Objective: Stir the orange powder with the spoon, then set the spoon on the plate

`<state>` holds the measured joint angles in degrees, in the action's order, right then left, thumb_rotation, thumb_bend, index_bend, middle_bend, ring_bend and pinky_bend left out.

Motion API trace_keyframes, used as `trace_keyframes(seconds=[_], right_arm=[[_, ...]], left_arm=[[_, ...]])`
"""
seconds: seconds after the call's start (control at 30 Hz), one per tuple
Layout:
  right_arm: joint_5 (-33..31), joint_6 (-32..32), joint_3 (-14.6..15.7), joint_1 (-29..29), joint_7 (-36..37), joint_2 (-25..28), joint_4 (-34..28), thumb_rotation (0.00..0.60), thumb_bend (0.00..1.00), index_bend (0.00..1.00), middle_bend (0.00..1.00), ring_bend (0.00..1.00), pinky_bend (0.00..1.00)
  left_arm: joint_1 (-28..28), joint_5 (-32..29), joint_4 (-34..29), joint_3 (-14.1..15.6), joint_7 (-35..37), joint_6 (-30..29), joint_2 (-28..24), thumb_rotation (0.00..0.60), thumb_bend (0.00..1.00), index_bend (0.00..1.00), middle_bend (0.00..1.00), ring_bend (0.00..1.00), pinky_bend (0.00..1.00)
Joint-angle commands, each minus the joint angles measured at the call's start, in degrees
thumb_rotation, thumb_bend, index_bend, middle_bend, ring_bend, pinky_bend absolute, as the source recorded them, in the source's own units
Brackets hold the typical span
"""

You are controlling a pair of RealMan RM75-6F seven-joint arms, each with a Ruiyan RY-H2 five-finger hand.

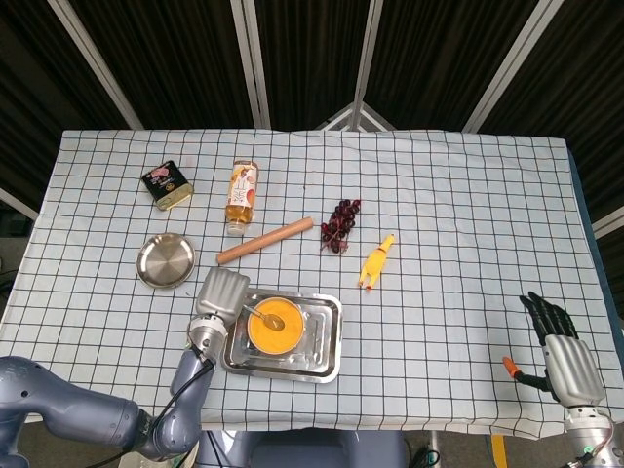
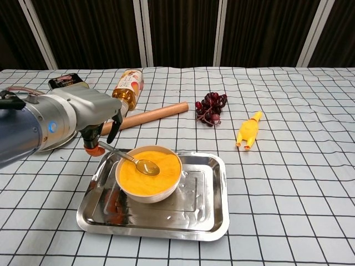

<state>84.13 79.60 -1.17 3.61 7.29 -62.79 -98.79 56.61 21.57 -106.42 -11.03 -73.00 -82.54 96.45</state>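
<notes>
A white bowl (image 2: 148,176) of orange powder (image 1: 274,323) stands in the left half of a steel tray (image 2: 205,213). The spoon (image 2: 126,156) lies with its scoop on the powder and its handle sticking out over the rim to the left. My left hand (image 2: 91,113) hovers just left of the handle's end, its orange-tipped thumb (image 2: 95,149) close beside the handle and nothing held. The round steel plate (image 1: 165,260) lies left of the tray; my left arm mostly hides it in the chest view. My right hand (image 1: 562,349) rests open at the table's front right corner.
Behind the tray lie a wooden rolling pin (image 2: 151,115), a bottle (image 2: 128,86) on its side, a dark tin (image 1: 168,184), a bunch of dark grapes (image 2: 210,107) and a yellow rubber chicken (image 2: 248,131). Checked cloth covers the table.
</notes>
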Motion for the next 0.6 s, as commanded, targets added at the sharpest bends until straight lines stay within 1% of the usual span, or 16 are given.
trace_keyframes(seconds=[0.03,0.2,0.6], right_arm=[[0.04,0.05,-0.01,-0.01,0.02,0.00,-0.02,0.600,0.32,0.00,0.00,0.00,0.00],[0.07,0.11,-0.02,-0.03,0.05,0.00,0.03,0.600,0.32,0.00,0.00,0.00,0.00],[0.18,0.17,0.01,-0.05,0.08,-0.07,0.06,0.600,0.32,0.00,0.00,0.00,0.00]], left_arm=[[0.10,-0.11,0.17,0.03,0.03,0.00,0.13,0.600,0.46,0.50,1.00,1.00,1.00],[0.25,-0.24,0.21,0.02,0.19,0.08,0.38,0.600,0.49,0.51,1.00,1.00,1.00],[0.58,-0.74,0.13,0.28,0.13,-0.01,0.38,0.600,0.52,0.53,1.00,1.00,1.00]])
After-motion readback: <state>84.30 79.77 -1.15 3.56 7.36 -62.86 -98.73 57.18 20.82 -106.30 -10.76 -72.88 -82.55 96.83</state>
